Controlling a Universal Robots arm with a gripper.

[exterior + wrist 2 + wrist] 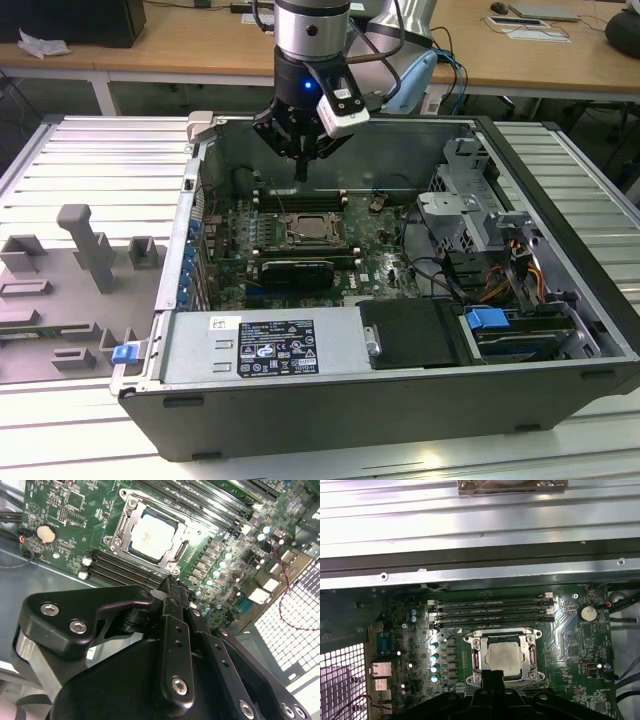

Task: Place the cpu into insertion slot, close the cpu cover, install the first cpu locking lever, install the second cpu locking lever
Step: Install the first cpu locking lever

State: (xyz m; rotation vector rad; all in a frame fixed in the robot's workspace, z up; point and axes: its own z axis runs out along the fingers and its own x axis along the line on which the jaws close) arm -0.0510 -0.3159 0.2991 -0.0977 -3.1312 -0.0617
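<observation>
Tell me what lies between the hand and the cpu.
A bank of black memory slots runs between the hand and the cpu, seen in the second wrist view.

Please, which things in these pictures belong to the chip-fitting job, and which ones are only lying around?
For the job:
- chip
- metal cover frame lying around the chip
- gripper, shut, hovering above them

Just lying about:
- memory slots
- round battery
- power supply box
- grey holder
</observation>
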